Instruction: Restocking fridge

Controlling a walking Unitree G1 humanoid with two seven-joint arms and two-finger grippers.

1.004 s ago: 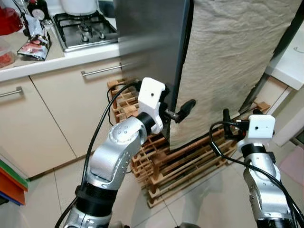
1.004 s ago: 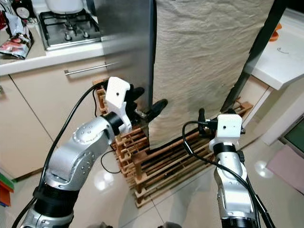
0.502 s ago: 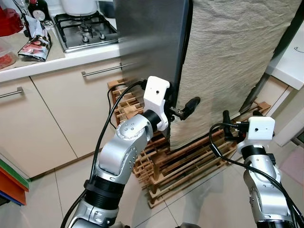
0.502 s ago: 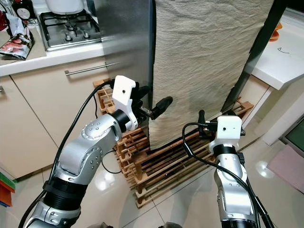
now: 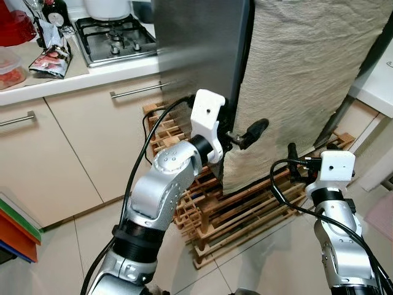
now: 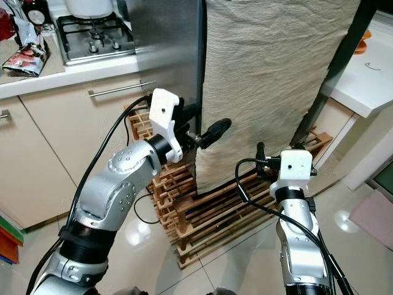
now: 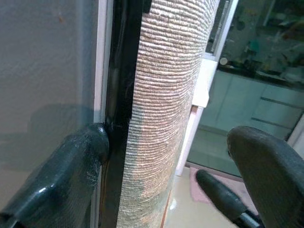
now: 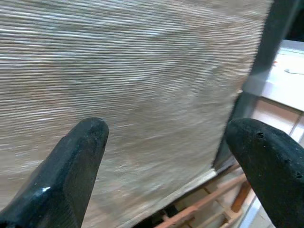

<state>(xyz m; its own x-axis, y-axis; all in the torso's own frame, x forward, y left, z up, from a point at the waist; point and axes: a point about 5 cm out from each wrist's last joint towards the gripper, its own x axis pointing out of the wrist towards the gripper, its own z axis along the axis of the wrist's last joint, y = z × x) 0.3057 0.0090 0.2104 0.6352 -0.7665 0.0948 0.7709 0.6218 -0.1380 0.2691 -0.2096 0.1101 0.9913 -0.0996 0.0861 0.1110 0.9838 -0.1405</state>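
The fridge point(image 5: 196, 49) stands ahead with a steel side and a beige ribbed cloth point(image 5: 301, 80) hanging over its front. My left gripper point(image 5: 239, 131) is open at the fridge's front corner. One finger point(image 7: 61, 175) rests against the black door seam point(image 7: 118, 95) on the steel side, and the other finger point(image 7: 266, 175) is out in front of the cloth. My right gripper point(image 5: 299, 161) is lower and to the right, open and pointing at the cloth point(image 8: 142, 85), holding nothing.
A slatted wooden rack point(image 5: 245, 209) lies on the tiled floor under the fridge. Left of it are cream cabinets with bar handles point(image 5: 138, 91), a gas hob point(image 5: 113, 40) and a snack bag point(image 5: 49, 58). A black post point(image 5: 356, 86) and a white table point(image 6: 368, 67) stand at the right.
My left gripper has risen and pushed forward along the fridge corner, still open. The right arm has stayed put. The camera has shifted slightly.
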